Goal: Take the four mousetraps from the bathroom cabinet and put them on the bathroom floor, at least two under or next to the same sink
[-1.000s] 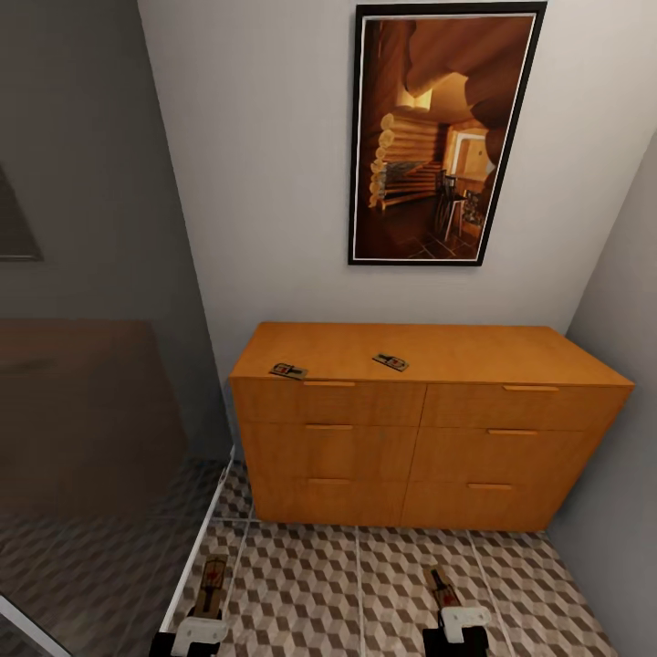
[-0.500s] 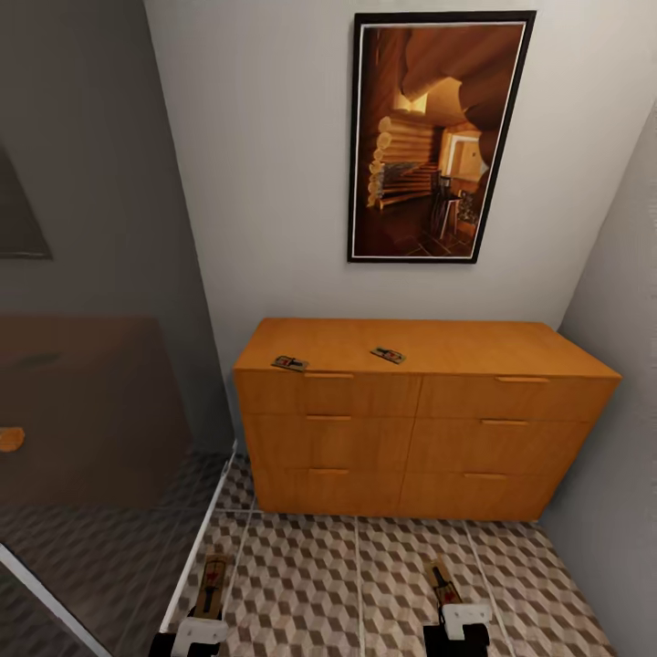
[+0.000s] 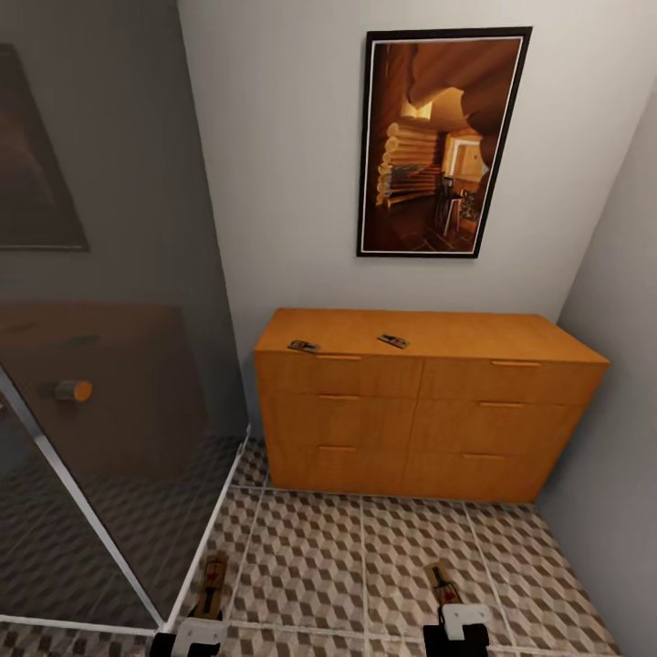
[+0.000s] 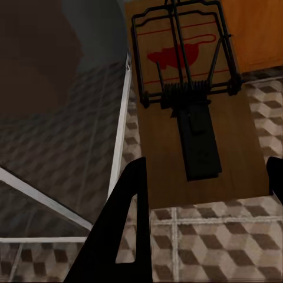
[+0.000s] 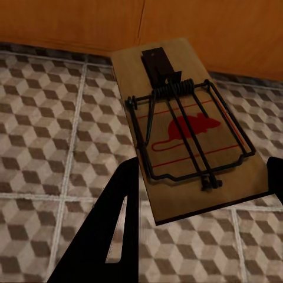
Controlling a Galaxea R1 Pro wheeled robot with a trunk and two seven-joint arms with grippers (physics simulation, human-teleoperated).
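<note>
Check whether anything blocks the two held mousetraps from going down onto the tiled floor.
Nothing visible does. The left hand holds a mousetrap and the right hand holds another mousetrap, both over bare patterned bathroom floor in front of the cabinet.

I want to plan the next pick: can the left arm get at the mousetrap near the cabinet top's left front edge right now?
Probably not. The left gripper is shut on a mousetrap well above the bathroom floor, out in front of the cabinet.
</note>
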